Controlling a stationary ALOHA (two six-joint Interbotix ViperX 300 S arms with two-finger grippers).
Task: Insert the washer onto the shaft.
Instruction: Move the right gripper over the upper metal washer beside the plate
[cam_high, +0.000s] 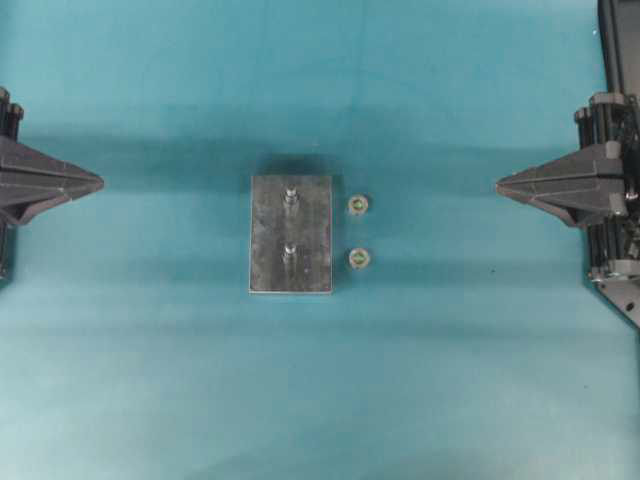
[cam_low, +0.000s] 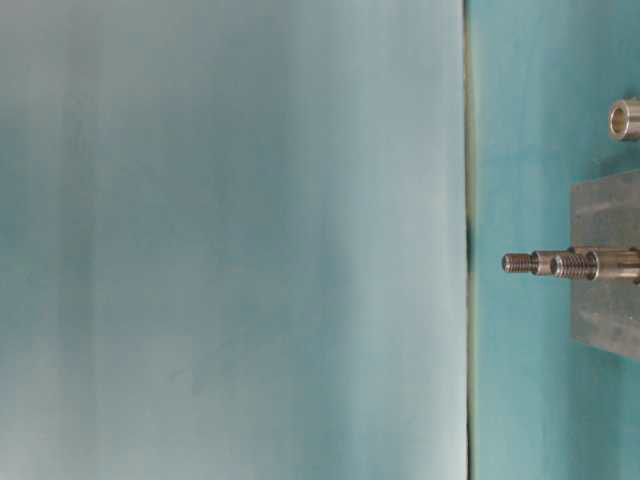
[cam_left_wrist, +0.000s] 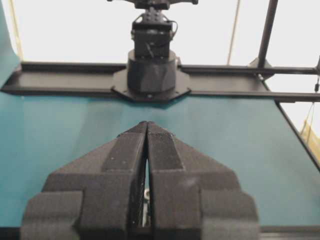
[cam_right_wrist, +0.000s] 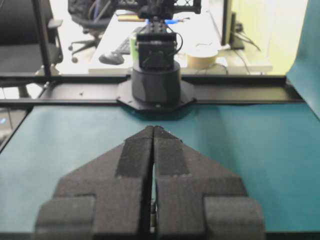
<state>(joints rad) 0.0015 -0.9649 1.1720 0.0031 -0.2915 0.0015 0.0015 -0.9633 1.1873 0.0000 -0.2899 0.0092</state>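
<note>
A: Overhead view: where are the washers?
B: Two washers (cam_high: 358, 205) (cam_high: 359, 259) lie on the worktop (cam_high: 450, 380) just right of the block (cam_high: 290, 235) bearing two shafts (cam_high: 290, 196) (cam_high: 288, 252).
A: Fingers?
B: Left gripper (cam_high: 98, 182) and right gripper (cam_high: 500, 185): fingers pressed together, empty, well apart from the block.

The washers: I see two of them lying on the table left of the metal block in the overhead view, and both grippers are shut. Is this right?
Not quite. In the overhead view both washers lie right of the block, not left. The left gripper and right gripper are indeed shut.
</note>
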